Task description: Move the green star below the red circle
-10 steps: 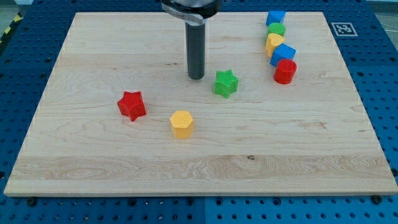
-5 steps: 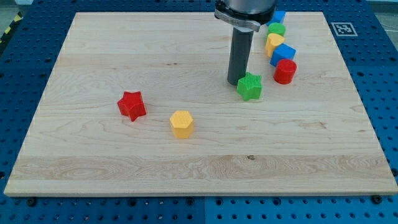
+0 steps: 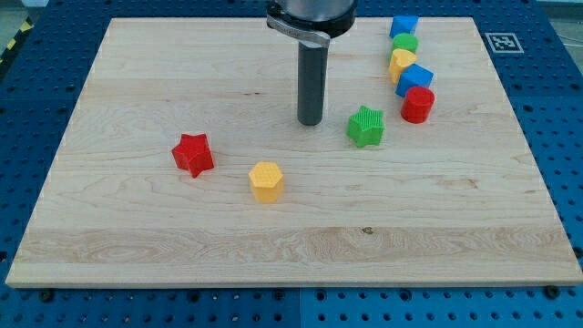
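The green star [image 3: 365,126] lies on the wooden board [image 3: 137,246], right of centre. The red circle [image 3: 418,105] stands up and to the right of it, a short gap away. My tip [image 3: 311,122] rests on the board to the left of the green star, apart from it by about a block's width. The dark rod rises straight up from the tip to the view's top.
A column of blocks runs up from the red circle: a blue block [image 3: 414,79], a yellow block [image 3: 402,61], a green block [image 3: 405,43], a blue triangle [image 3: 404,25]. A red star [image 3: 193,153] and a yellow hexagon [image 3: 266,180] lie at the left.
The green star slid right toward the red circle, pushed by my tip. My tip has since backed off to the left and no longer touches the star.
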